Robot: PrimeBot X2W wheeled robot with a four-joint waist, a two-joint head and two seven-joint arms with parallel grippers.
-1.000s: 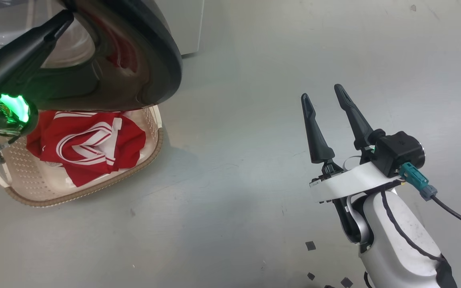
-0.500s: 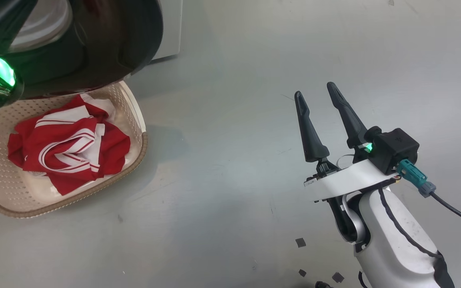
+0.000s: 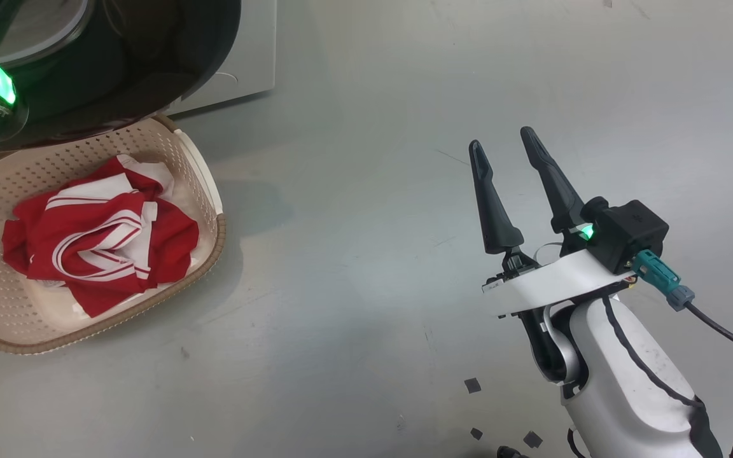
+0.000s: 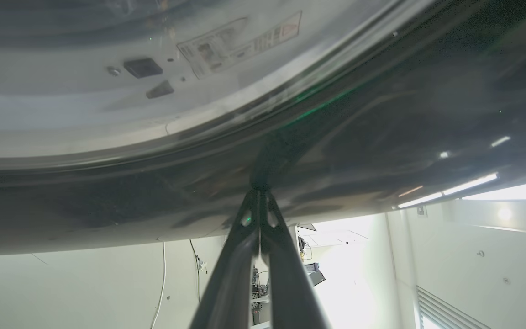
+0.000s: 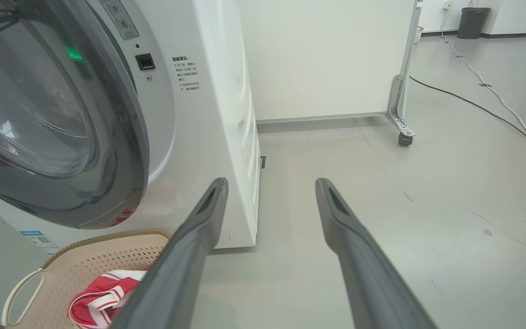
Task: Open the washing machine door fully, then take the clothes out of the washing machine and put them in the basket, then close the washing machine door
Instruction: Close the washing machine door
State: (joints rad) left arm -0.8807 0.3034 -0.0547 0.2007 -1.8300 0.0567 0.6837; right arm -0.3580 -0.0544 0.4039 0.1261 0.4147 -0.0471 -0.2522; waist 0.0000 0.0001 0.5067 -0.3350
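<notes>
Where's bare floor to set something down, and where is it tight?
Widest bare floor lies between the basket and the open right gripper. More runs from the washer to the wheeled panel. Tight: under the door, which overhangs the basket holding clothes; the shut left gripper sits at the door rim.

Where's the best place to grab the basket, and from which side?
Probably the white handle on the basket's right end, coming from the robot's right and above. It is a thin strip the jaws could close across, that end faces open floor, and the door overhangs the far edge.
</notes>
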